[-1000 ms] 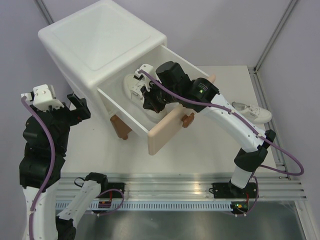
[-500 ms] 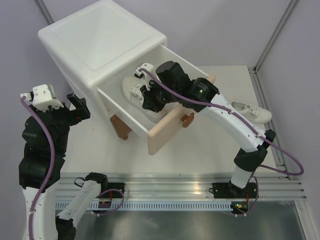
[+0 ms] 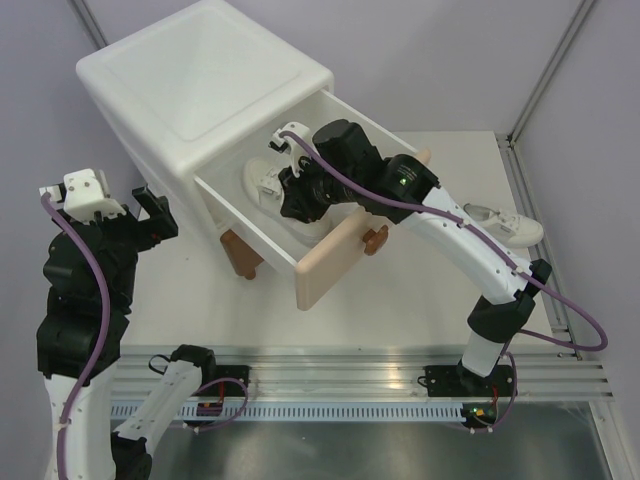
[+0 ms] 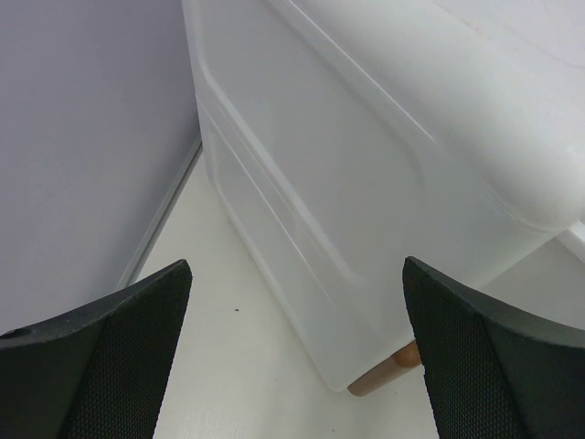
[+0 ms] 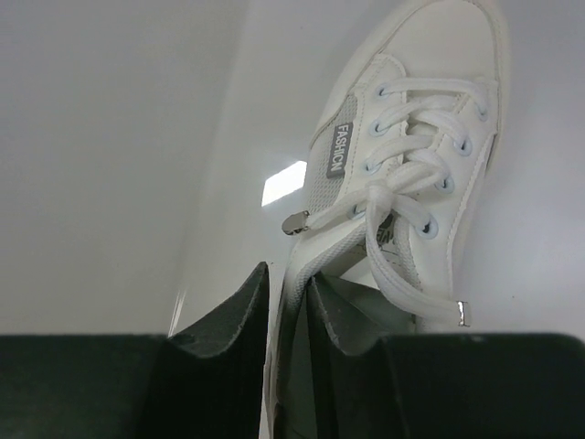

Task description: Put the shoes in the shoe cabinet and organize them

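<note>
White sneaker (image 5: 411, 174) sits in the drawer (image 3: 325, 265), right gripper (image 5: 288, 279) seemingly pinching its collar; next, release. Left gripper (image 4: 294, 265) gapes idle.

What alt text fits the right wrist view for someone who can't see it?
A white sneaker with white laces and a grey side tag lies inside a white drawer, its toe pointing away from the camera. At the bottom of the picture, two black fingers pinch the shoe's near edge between them.
</note>
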`<control>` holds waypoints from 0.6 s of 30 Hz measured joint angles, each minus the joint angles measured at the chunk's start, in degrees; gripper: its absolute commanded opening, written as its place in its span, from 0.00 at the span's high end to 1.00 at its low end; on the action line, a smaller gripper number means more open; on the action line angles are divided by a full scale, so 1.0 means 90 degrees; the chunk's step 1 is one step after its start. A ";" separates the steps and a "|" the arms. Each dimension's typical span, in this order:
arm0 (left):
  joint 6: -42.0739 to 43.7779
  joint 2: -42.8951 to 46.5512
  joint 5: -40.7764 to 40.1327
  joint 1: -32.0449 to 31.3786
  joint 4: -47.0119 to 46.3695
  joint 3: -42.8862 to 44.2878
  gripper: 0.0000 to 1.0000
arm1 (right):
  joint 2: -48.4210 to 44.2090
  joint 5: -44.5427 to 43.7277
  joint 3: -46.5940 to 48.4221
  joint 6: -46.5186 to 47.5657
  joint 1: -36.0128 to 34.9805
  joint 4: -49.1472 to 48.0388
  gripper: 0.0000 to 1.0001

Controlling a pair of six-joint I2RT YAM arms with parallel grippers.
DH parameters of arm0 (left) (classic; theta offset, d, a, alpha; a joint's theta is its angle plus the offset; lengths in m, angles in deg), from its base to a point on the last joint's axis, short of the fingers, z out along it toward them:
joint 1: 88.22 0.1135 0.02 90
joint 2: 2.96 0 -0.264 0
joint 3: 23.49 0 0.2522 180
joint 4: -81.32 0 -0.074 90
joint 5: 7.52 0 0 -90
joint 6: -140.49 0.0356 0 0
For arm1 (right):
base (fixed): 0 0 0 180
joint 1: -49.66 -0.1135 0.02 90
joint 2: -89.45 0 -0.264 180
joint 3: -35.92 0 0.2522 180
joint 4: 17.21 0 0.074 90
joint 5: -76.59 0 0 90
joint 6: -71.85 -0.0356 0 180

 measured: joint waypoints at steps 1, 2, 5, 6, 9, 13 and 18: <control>0.0015 0.0000 0.0000 0.0000 0.0000 0.0005 0.00 | 0.0005 0.0032 0.0012 -0.0015 0.0000 -0.0002 0.70; 0.0027 0.0000 0.0000 0.0000 0.0000 0.0010 0.00 | 0.0005 0.0075 0.0027 -0.0029 0.0000 -0.0002 0.69; 0.0044 -0.0007 0.0000 0.0000 0.0002 0.0041 0.00 | 0.0010 0.0240 0.0070 -0.0087 0.0000 -0.0017 0.56; 0.0049 -0.0012 -0.0002 0.0000 0.0002 0.0056 0.00 | 0.0010 0.0311 0.0078 -0.0092 0.0000 -0.0032 0.54; 0.0061 -0.0019 -0.0002 0.0000 0.0002 0.0090 0.00 | 0.0010 0.0471 0.0090 -0.0090 0.0000 -0.0056 0.49; 0.0080 -0.0027 -0.0007 0.0000 0.0007 0.0129 0.00 | 0.0005 0.0612 0.0102 -0.0134 0.0000 -0.0066 0.36; 0.0136 -0.0027 -0.0024 0.0000 0.0012 0.0211 0.00 | -0.0024 0.0719 0.0124 -0.0185 0.0000 -0.0155 0.30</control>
